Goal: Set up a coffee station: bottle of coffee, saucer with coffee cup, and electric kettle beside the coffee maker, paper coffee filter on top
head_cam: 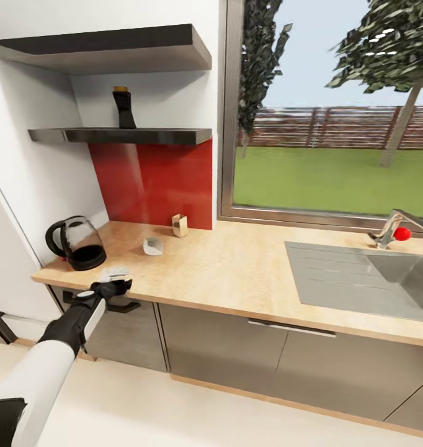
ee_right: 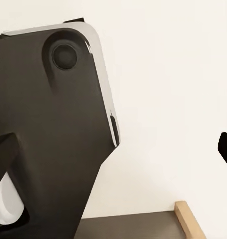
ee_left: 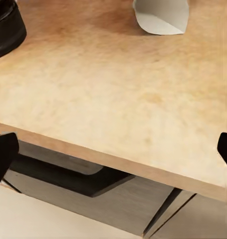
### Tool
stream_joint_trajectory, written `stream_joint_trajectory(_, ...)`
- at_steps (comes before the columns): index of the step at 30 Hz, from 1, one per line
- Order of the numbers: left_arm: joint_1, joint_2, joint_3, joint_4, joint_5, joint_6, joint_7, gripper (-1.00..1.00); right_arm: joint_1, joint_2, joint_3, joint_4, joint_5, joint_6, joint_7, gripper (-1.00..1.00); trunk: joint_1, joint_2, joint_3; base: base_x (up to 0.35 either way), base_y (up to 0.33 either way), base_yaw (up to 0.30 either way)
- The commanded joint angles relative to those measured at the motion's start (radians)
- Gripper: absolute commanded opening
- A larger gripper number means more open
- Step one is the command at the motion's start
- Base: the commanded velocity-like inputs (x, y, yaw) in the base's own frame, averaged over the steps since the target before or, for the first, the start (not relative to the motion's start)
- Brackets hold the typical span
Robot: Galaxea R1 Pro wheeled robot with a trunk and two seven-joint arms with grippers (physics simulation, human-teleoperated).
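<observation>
A: Left gripper (head_cam: 115, 287) hangs at the front edge of the long beige wood-grain table (head_cam: 236, 267), jaws apart and empty, short of the pale paper coffee filter farther back.

B: And the rest?

A: Rounded glass kettle with black base and loop handle (head_cam: 78, 242) stands at the table's left end. The small dark brown bottle with the tan cap (head_cam: 123, 108) is up on the dark grey wall shelf (head_cam: 121, 135).

B: Right gripper?

A: Its wrist view catches two dark finger tips (ee_right: 225, 149) well apart, nothing between.

B: Step in hand?

A: Early, I'd judge: a pick of the coffee filter. Next it needs the jaws brought level over that pale piece before closing
</observation>
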Motion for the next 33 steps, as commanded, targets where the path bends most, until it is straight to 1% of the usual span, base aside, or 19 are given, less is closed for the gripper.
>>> stream_joint_trajectory(1, -0.019, -0.002, -0.007, 0.009, 0.005, 0.013, 0.000, 1.00, -0.001, 0.000, 0.001, 0.001, -0.006, -0.003, 0.001, 1.00, 0.001, -0.002, -0.002, 0.000, 0.000, -0.013)
stream_joint_trajectory(4, -0.050, -0.006, -0.024, 0.042, -0.006, 0.019, 0.002, 1.00, 0.000, 0.003, 0.005, 0.001, -0.003, -0.002, 0.002, 1.00, 0.001, -0.002, -0.002, 0.000, 0.000, -0.007)
stream_joint_trajectory(6, -0.060, -0.006, -0.029, 0.053, -0.010, 0.018, 0.002, 1.00, -0.001, 0.006, 0.012, 0.001, 0.004, -0.002, 0.003, 1.00, 0.001, -0.002, -0.002, 0.000, 0.000, -0.002)
stream_joint_trajectory(10, -0.058, -0.001, -0.037, 0.055, -0.011, 0.008, 0.000, 1.00, 0.000, 0.011, 0.023, 0.001, 0.015, -0.001, 0.003, 1.00, 0.001, -0.002, -0.002, 0.000, 0.000, -0.001)
stream_joint_trajectory(16, -0.054, 0.002, -0.037, 0.051, -0.010, 0.005, -0.002, 1.00, -0.001, 0.014, 0.026, 0.000, 0.017, -0.001, 0.003, 1.00, 0.001, -0.002, -0.002, 0.042, 0.000, 0.000)
stream_joint_trajectory(23, -0.054, 0.002, -0.037, 0.053, -0.009, 0.005, -0.002, 1.00, -0.001, 0.014, 0.022, -0.002, 0.013, -0.001, 0.003, 1.00, 0.001, -0.002, -0.002, 0.276, 0.018, -0.029)
stream_joint_trajectory(33, -0.054, 0.003, -0.036, 0.058, -0.011, 0.005, -0.002, 1.00, 0.000, 0.014, 0.022, -0.001, 0.013, -0.001, 0.003, 1.00, 0.001, -0.002, -0.002, 0.262, 0.155, -0.220)
